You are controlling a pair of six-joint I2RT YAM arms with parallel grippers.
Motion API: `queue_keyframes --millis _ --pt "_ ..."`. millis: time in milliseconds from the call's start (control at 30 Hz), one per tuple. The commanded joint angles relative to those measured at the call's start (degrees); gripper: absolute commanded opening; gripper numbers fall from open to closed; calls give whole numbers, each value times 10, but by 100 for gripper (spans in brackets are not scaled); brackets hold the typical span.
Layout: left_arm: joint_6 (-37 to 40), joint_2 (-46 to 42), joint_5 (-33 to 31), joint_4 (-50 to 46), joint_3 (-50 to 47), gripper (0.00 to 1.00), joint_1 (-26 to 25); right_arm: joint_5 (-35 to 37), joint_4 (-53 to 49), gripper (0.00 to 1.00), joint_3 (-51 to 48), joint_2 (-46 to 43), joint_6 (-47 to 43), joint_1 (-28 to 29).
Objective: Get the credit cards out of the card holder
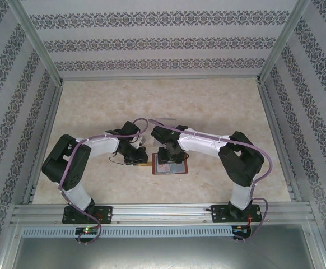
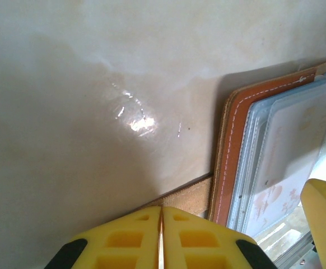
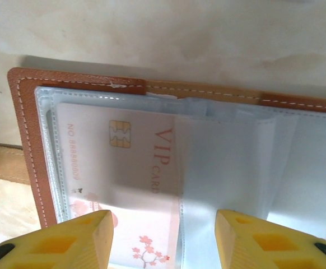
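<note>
The reddish-brown card holder point(image 1: 177, 168) lies open on the table between the arms, its bluish-grey sleeves point(image 3: 247, 168) facing up. A pale credit card point(image 3: 118, 162) with a gold chip and "VIP CARD" print sits in the left sleeve and also shows in the left wrist view point(image 2: 289, 151). My right gripper point(image 3: 163, 238) hovers open just above the sleeves, one fingertip point(image 3: 87, 238) over the card. My left gripper point(image 2: 162, 216) is shut at the holder's left edge, with the tan tab strap point(image 2: 188, 196) running beneath its tips. The holder's stitched cover point(image 2: 234, 151) lies flat.
A faint clear plastic tray point(image 1: 164, 121) lies just beyond the grippers. Marbled tabletop point(image 1: 96, 106) stretches to the patterned walls on three sides. An aluminium rail point(image 1: 163, 212) carries both arm bases at the near edge. The right gripper's yellow finger point(image 2: 325, 204) reaches into the left wrist view.
</note>
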Motion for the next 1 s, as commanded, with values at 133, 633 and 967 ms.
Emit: queue_keyframes --millis 133,633,967 --pt "7 5 -12 -15 -15 10 1 52 -58 53 10 -16 -16 7" --pt "7 8 -13 -20 -8 10 1 77 -79 53 0 -29 -27 -1" --pt "9 12 -15 -27 -2 10 1 78 -73 51 -22 -28 -37 -12"
